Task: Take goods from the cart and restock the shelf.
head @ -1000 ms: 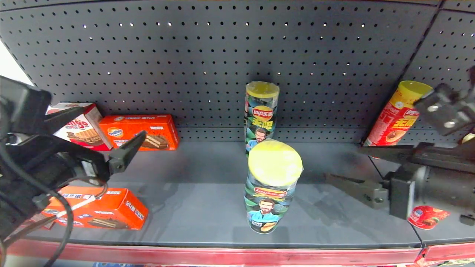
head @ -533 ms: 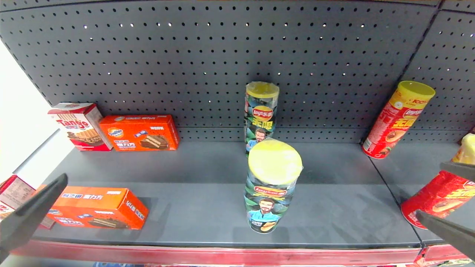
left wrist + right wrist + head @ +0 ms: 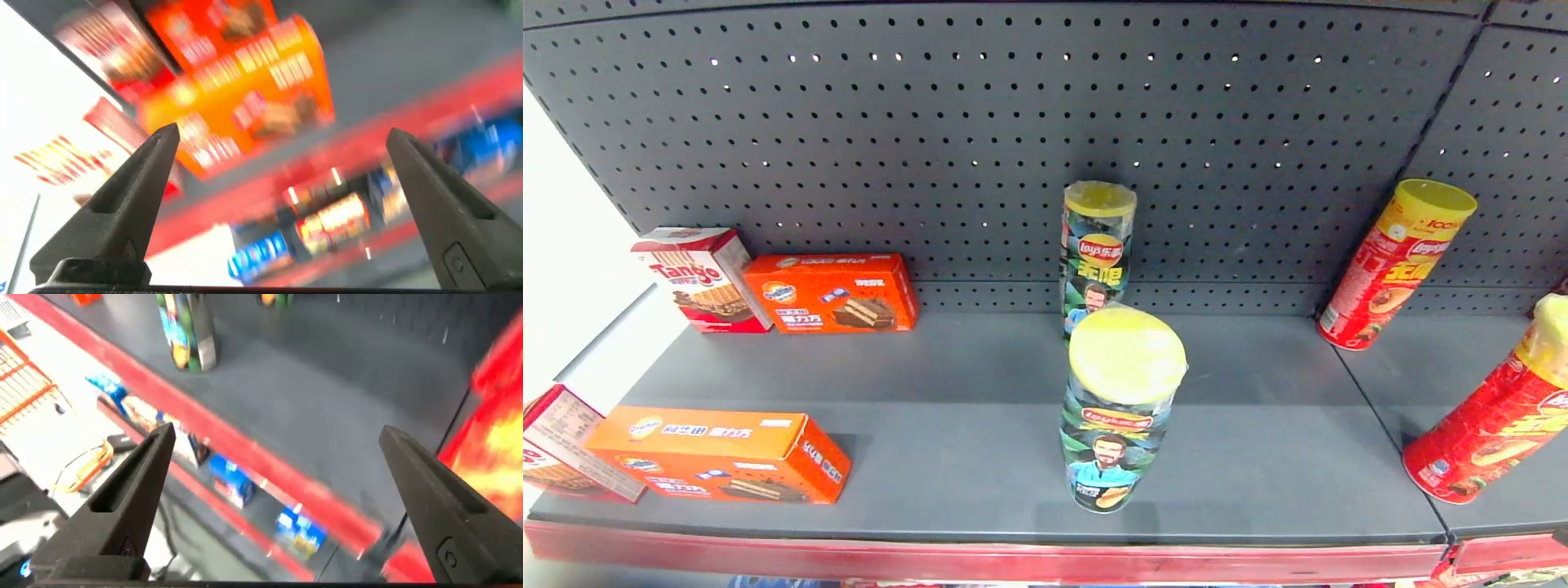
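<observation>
Both arms have pulled back off the shelf point(image 3: 980, 433), and the left gripper point(image 3: 282, 135) and right gripper point(image 3: 278, 431) hang wide open and empty. An orange box point(image 3: 245, 90) lies beyond the left jaws and a green can point(image 3: 186, 331) beyond the right, so fetching fresh stock looks like the next step.

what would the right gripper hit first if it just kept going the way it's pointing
Probably the bare shelf floor, just behind its red front lip; the right gripper is open, with no goods in line.

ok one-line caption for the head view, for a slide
Grey shelf with two green chip cans mid-shelf, orange boxes at left, red cans at right.
</observation>
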Tool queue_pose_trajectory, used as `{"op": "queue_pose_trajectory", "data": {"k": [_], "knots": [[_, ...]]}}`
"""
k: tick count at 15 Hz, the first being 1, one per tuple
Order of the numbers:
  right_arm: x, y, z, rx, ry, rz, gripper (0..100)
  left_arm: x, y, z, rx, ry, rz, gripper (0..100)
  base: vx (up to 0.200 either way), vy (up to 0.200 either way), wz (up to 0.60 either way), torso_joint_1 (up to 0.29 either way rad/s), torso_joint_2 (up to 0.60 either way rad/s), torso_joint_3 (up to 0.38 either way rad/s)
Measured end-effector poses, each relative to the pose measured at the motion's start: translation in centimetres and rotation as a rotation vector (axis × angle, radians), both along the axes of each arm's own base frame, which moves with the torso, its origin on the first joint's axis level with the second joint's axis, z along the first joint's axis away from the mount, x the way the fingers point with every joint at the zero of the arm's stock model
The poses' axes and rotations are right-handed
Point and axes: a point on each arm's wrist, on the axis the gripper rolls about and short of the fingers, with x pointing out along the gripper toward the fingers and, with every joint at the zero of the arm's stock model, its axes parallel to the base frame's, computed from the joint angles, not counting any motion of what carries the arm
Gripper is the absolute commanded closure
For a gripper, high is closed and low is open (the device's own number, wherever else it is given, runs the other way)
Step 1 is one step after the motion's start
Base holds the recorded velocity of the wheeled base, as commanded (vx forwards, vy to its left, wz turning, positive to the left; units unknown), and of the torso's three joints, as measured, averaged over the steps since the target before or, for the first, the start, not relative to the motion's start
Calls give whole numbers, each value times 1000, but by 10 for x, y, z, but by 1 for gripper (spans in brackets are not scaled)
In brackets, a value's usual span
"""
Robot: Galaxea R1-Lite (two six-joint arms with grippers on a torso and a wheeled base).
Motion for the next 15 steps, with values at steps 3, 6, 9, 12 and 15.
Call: {"op": "queue_pose_trajectory", "data": {"k": [3, 6, 9, 12, 15], "knots": [[-1, -4, -22, -18, 51, -83, 0, -2, 0, -30, 11, 42, -18, 0, 0, 0, 0, 0, 0, 0], [-7, -11, -60, -110, 214, -260, 0, 1, -2, -34, 17, 91, 59, 0, 0, 0, 0, 0, 0, 0], [-9, -15, -65, -97, 257, -484, 0, 5, -4, -35, 21, 148, 217, 0, 0, 0, 0, 0, 0, 0], [-15, -17, -65, -42, 225, -658, 0, 1, -5, -35, -2, 118, 329, 0, 0, 0, 0, 0, 0, 0], [-29, -16, -63, 62, 37, -676, 0, -8, -5, -37, -88, 8, 386, 0, 0, 0, 0, 0, 0, 0]]}}
